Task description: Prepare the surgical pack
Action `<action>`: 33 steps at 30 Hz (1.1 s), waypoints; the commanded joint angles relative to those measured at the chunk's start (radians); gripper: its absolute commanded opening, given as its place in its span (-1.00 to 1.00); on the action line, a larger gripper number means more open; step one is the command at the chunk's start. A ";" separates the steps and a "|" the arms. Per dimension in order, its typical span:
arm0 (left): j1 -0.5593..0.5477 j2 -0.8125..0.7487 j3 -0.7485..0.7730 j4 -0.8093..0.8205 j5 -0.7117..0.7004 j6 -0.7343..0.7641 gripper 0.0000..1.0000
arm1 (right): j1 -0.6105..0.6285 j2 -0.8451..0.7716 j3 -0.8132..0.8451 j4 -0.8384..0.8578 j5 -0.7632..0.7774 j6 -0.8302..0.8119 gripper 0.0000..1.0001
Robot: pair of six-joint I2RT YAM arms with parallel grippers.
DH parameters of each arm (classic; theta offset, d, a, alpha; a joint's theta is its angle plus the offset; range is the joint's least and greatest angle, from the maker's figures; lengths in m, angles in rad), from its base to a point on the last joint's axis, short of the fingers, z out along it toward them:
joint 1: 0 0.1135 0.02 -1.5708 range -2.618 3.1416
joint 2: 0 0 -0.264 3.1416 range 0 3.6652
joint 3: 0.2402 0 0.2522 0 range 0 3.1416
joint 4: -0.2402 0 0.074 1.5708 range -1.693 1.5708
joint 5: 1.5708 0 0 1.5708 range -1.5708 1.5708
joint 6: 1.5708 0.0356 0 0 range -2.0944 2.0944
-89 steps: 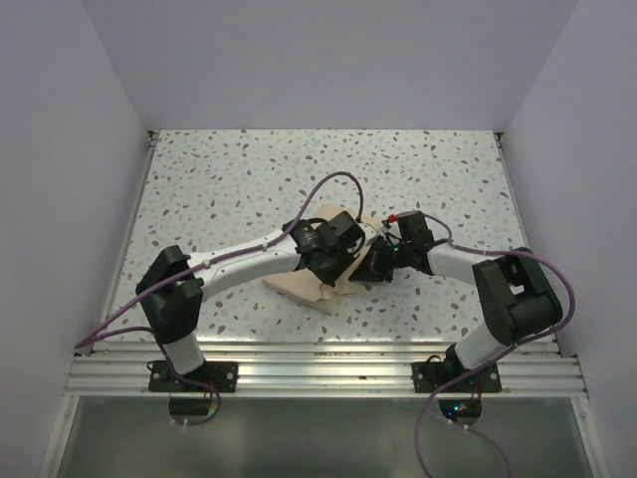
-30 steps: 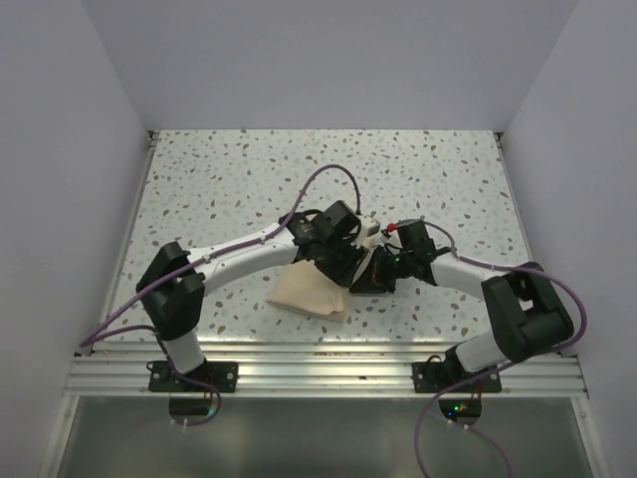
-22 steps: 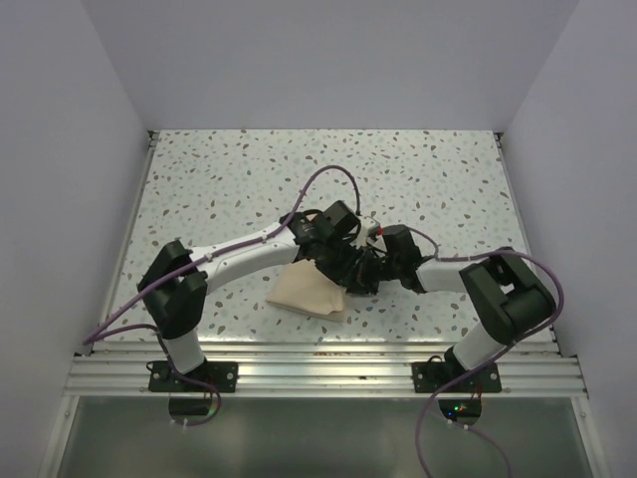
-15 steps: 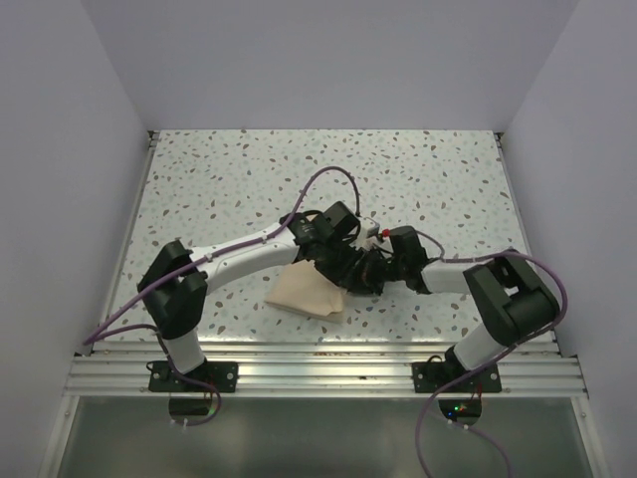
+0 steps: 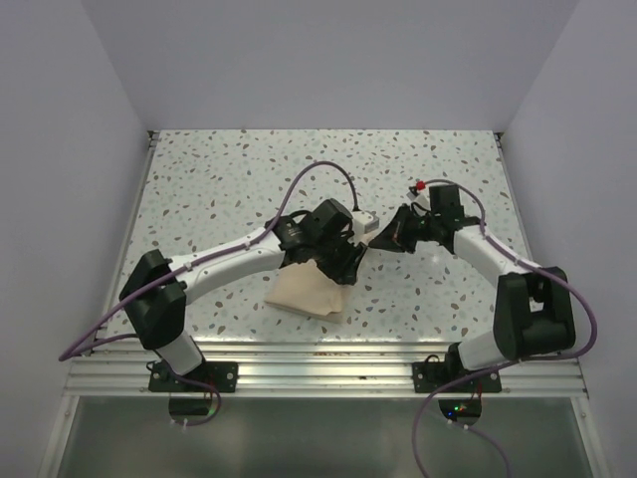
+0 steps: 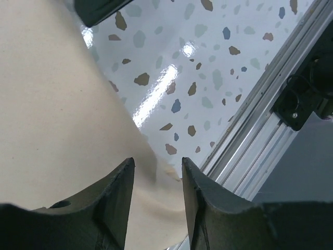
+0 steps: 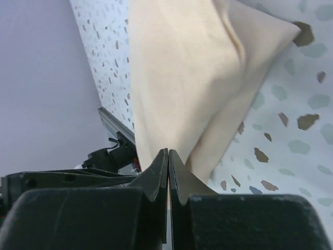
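Note:
The surgical pack point(image 5: 307, 294) lies on the speckled table as a folded tan cloth bundle, with nothing of its inside showing. My left gripper point(image 5: 343, 265) hovers over the bundle's right end. In the left wrist view its jaws point(image 6: 157, 165) stand apart, with the tan cloth point(image 6: 52, 104) showing through the gap below them and nothing pinched. My right gripper point(image 5: 382, 237) sits to the right of the bundle, holding an edge of its cloth. In the right wrist view its jaws point(image 7: 168, 152) are pressed together on the cloth's edge, and the cloth point(image 7: 187, 67) lies ahead.
An aluminium rail point(image 5: 328, 373) runs along the near table edge, close in front of the bundle, and also shows in the left wrist view point(image 6: 250, 151). White walls close in the table point(image 5: 229, 189) on the left, back and right. The left arm's cable point(image 5: 323, 169) arches above its wrist.
The right arm has pulled the cloth's edge up and to the right, still shut. The left gripper stays over the bundle's right end, with its arm shifted slightly left.

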State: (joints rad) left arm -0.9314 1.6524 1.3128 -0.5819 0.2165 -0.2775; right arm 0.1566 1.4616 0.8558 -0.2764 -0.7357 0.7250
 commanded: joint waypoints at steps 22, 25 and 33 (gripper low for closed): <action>-0.004 0.104 -0.368 0.360 0.241 -0.048 -0.37 | 0.021 0.433 -0.057 0.417 -0.186 0.045 -1.00; 0.002 0.165 -0.339 0.301 0.187 -0.042 -0.41 | 0.023 0.476 -0.040 0.468 -0.182 0.089 -1.00; 0.135 0.270 -0.291 0.171 0.101 -0.043 -0.49 | 0.023 0.519 0.003 0.493 -0.157 0.137 -1.00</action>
State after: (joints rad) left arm -0.8818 1.8576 1.0477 -0.2451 0.4709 -0.3531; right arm 0.1841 1.9423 0.8391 0.1814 -1.0641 0.8715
